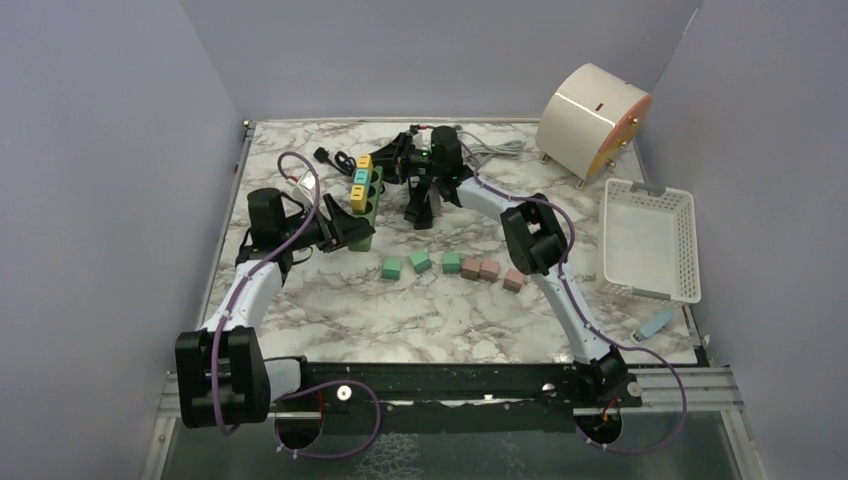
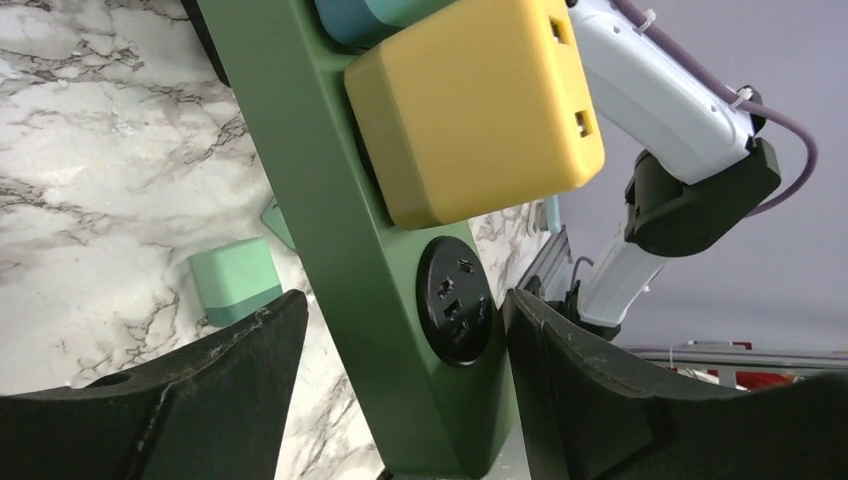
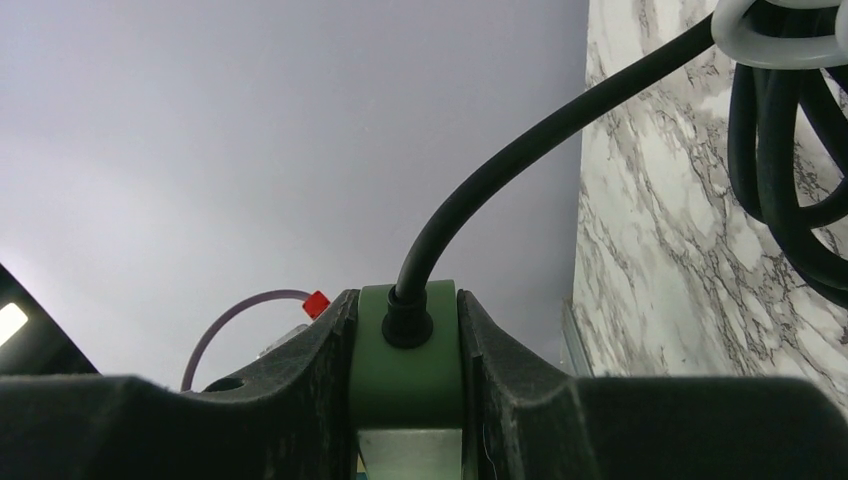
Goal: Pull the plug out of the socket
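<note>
A green power strip (image 1: 366, 212) is held in the air over the table's back, with a yellow plug (image 1: 358, 197), a teal plug (image 1: 361, 177) and another yellow plug (image 1: 365, 161) in its sockets. My left gripper (image 1: 358, 232) is open around the strip's near end (image 2: 330, 200). Its right finger (image 2: 560, 360) lies against the strip and its left finger (image 2: 240, 360) stands apart. The left wrist view shows the near yellow plug (image 2: 480, 100) above an empty black socket (image 2: 455, 300). My right gripper (image 3: 405, 310) is shut on the strip's far end (image 3: 405, 370), where the black cable (image 3: 500, 170) comes out.
A row of green and pink cubes (image 1: 451, 262) lies in front of the strip. A white basket (image 1: 650, 240) and a beige drum (image 1: 592, 118) stand at the right. Coiled black cable (image 1: 335, 158) lies behind the strip. A small blue object (image 1: 655, 323) lies near the right front.
</note>
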Tool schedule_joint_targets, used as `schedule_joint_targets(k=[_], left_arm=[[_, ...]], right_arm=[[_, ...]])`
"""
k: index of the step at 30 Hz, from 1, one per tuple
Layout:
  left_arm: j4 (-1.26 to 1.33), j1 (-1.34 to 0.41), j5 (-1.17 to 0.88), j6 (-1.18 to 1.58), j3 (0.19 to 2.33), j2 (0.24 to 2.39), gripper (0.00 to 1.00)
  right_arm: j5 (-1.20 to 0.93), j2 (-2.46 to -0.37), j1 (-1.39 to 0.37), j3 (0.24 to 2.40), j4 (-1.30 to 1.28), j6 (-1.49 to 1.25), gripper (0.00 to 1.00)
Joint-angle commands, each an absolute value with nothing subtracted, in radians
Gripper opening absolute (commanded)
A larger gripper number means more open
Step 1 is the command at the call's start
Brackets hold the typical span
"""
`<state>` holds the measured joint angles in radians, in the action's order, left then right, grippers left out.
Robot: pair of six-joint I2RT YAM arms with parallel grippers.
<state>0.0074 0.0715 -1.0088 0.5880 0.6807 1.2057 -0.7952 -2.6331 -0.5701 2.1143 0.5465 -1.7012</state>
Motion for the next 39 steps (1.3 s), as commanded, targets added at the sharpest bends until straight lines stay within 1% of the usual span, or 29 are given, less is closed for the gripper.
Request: schedule_joint_targets(k=[1, 3, 4, 5, 7, 8, 9, 10, 11, 12, 13, 14, 15, 16, 19, 22, 24, 25, 28, 30, 34, 37, 39], left_arm=[[0.221, 0.068, -1.061, 0.719, 0.604, 1.216, 0.74], [0.339, 0.062, -1.07, 0.811, 0.564, 1.217, 0.73], [0.36, 0.055, -1.069, 0.827, 0.558, 1.221, 0.7], [0.366, 0.045, -1.066, 0.829, 0.558, 1.226, 0.63], [0.379, 0.019, -1.06, 0.833, 0.557, 1.232, 0.3], [0.386, 0.006, -1.056, 0.834, 0.558, 1.234, 0.11], [0.389, -0.003, -1.044, 0.837, 0.556, 1.234, 0.0], [0.39, -0.007, -1.032, 0.84, 0.55, 1.229, 0.0], [0.394, -0.008, -1.02, 0.841, 0.544, 1.224, 0.0], [0.397, -0.007, -1.009, 0.84, 0.54, 1.218, 0.0], [0.397, -0.006, -0.996, 0.838, 0.538, 1.213, 0.0], [0.398, -0.006, -0.983, 0.835, 0.537, 1.209, 0.0], [0.397, -0.004, -0.97, 0.831, 0.539, 1.206, 0.0], [0.397, -0.002, -0.951, 0.827, 0.54, 1.203, 0.0], [0.36, 0.001, -0.903, 0.776, 0.564, 1.192, 0.0], [0.249, 0.002, -0.837, 0.672, 0.617, 1.181, 0.0], [0.198, 0.001, -0.797, 0.612, 0.646, 1.17, 0.0], [0.175, 0.001, -0.775, 0.582, 0.657, 1.167, 0.0], [0.106, 0.002, -0.709, 0.513, 0.686, 1.161, 0.0], [0.088, 0.001, -0.664, 0.488, 0.695, 1.154, 0.0], [0.152, 0.002, -0.643, 0.51, 0.673, 1.138, 0.0], [0.187, 0.003, -0.646, 0.522, 0.66, 1.141, 0.0], [0.205, 0.002, -0.644, 0.525, 0.65, 1.139, 0.0]], right_arm=[[-0.808, -2.615, -0.567, 2.181, 0.639, -1.753, 0.01], [-0.81, -2.61, -0.567, 2.181, 0.639, -1.747, 0.01], [-0.812, -2.607, -0.567, 2.181, 0.64, -1.746, 0.01], [-0.813, -2.605, -0.568, 2.179, 0.641, -1.746, 0.01], [-0.816, -2.596, -0.567, 2.175, 0.642, -1.742, 0.01], [-0.818, -2.592, -0.567, 2.175, 0.639, -1.737, 0.01], [-0.821, -2.586, -0.568, 2.174, 0.627, -1.724, 0.01], [-0.82, -2.575, -0.567, 2.173, 0.607, -1.702, 0.01], [-0.82, -2.563, -0.567, 2.173, 0.586, -1.669, 0.04], [-0.822, -2.549, -0.567, 2.174, 0.553, -1.631, 0.16], [-0.825, -2.529, -0.566, 2.17, 0.519, -1.58, 0.35], [-0.826, -2.506, -0.565, 2.161, 0.483, -1.517, 0.64], [-0.817, -2.474, -0.565, 2.147, 0.423, -1.443, 0.87], [-0.793, -2.432, -0.563, 2.128, 0.32, -1.343, 0.99], [-0.624, -2.276, -0.563, 2.07, 0.076, -1.043, 1.0], [-0.494, -2.165, -0.561, 2.009, -0.026, -0.846, 1.0], [-0.431, -2.123, -0.56, 2.016, -0.111, -0.748, 1.0], [-0.414, -2.111, -0.56, 2.023, -0.146, -0.72, 0.99], [-0.37, -2.094, -0.561, 2.061, -0.26, -0.66, 0.92], [-0.338, -2.096, -0.563, 2.095, -0.329, -0.638, 0.91], [-0.296, -2.116, -0.566, 2.12, -0.404, -0.605, 0.93], [-0.354, -2.139, -0.567, 2.135, -0.408, -0.616, 0.93], [-0.39, -2.168, -0.572, 2.169, -0.428, -0.638, 0.91]])
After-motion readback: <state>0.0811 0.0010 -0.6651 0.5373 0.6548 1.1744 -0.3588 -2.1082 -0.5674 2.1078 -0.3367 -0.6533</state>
